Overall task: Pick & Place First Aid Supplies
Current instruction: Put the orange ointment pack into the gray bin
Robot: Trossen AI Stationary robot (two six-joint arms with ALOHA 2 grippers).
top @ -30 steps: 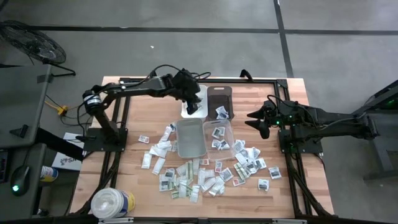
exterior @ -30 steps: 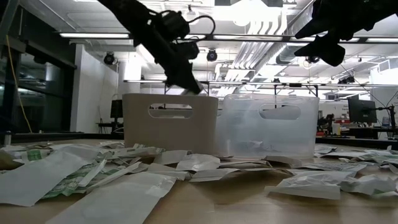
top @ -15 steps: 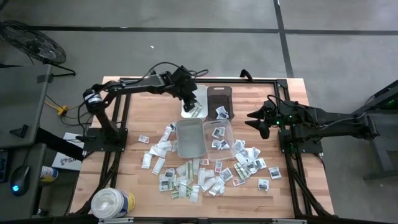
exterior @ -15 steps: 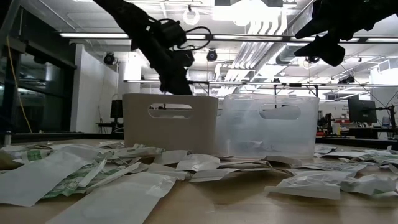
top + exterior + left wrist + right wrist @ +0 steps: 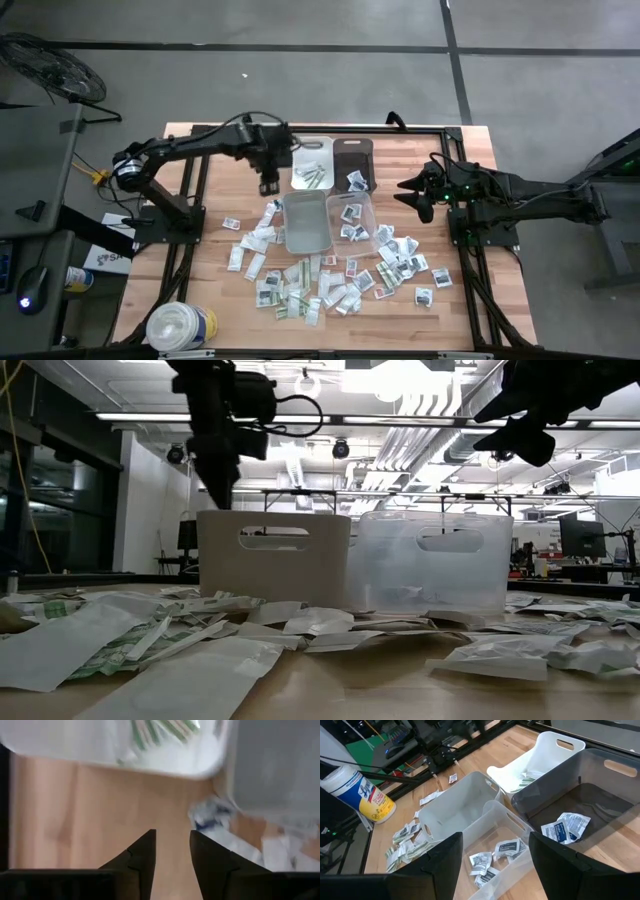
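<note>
My left gripper (image 5: 270, 185), fingers parted and empty, hangs beside the white bin (image 5: 312, 166) near the tabletop's far edge. Packets (image 5: 315, 290) litter the near half. Probably between picks; next, descend on 1. Right gripper (image 5: 424, 205) waits open.

We see the desk (image 5: 215, 215) evenly lit from above, shadows soft. Looking level, bright ceiling lamps (image 5: 395, 378) glare and leave both arms as silhouettes; near packets (image 5: 190, 680) blur. The left wrist view is smeared; the right wrist view stays sharp.
</note>
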